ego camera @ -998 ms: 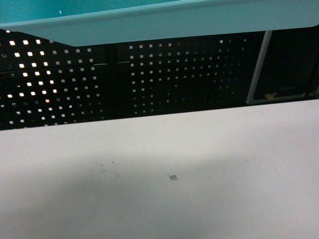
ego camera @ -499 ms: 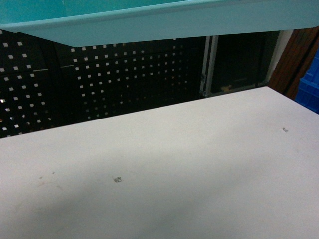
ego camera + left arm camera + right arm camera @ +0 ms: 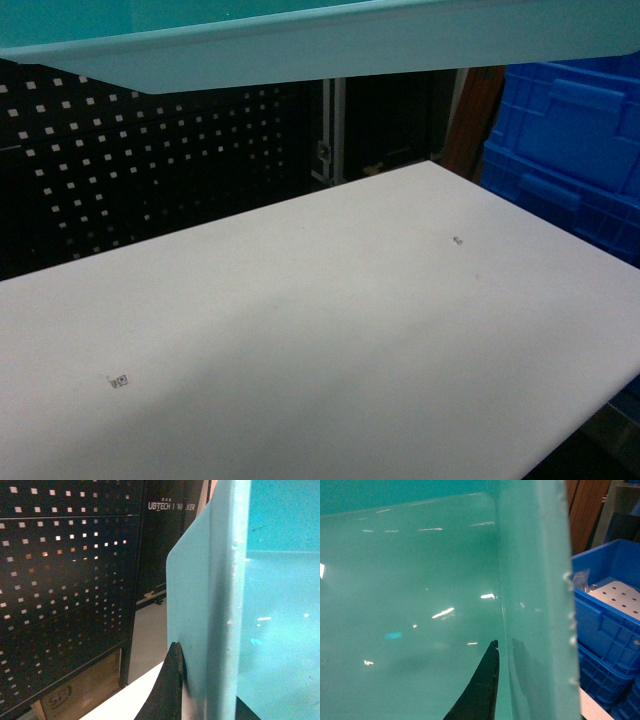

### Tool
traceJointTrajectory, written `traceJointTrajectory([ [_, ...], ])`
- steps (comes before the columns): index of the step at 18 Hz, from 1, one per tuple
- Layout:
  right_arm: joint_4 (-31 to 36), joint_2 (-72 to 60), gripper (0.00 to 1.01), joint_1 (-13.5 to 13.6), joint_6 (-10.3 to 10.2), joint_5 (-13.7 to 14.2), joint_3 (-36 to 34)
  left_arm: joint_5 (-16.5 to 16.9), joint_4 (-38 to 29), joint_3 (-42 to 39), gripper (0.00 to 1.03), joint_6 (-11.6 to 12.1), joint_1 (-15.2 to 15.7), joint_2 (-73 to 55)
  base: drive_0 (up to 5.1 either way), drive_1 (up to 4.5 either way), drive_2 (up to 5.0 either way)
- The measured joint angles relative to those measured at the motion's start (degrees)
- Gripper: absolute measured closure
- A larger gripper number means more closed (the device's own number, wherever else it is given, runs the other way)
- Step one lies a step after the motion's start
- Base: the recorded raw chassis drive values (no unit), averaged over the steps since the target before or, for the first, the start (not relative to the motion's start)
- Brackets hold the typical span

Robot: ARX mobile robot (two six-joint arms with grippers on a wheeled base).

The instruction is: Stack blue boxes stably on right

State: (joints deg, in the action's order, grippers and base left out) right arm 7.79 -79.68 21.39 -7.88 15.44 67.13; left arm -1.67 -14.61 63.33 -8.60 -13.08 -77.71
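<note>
Head view: the turquoise tub (image 3: 300,45) is carried high above the white desk (image 3: 330,340), its rim filling the top of the frame. The royal-blue crate (image 3: 575,160) stands beyond the desk's right edge. Left gripper (image 3: 172,690): one dark finger lies against the tub's outer wall. Right gripper (image 3: 480,690): one finger rests on a tub wall. Both appear clamped on the rim. The step in hand is judged to be transport rightward; the next move calls for aligning the tub above the crate, which holds a perforated white plate (image 3: 617,596). The black pegboard (image 3: 150,170) stands behind, well apart.
</note>
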Motion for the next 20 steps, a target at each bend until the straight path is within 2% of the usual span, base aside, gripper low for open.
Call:
traceJointTrajectory([
  [18,0.0,0.0,0.93,0.0,0.0,0.0,-0.02,0.0,0.0,0.0,1.01,0.0,0.0,0.0,-1.7,-1.67,-1.7],
  [20,0.0,0.0,0.93,0.0,0.0,0.02,0.0,0.0,0.02,0.0,1.01,0.0,0.0,0.0,3.2,-4.0,-4.0],
])
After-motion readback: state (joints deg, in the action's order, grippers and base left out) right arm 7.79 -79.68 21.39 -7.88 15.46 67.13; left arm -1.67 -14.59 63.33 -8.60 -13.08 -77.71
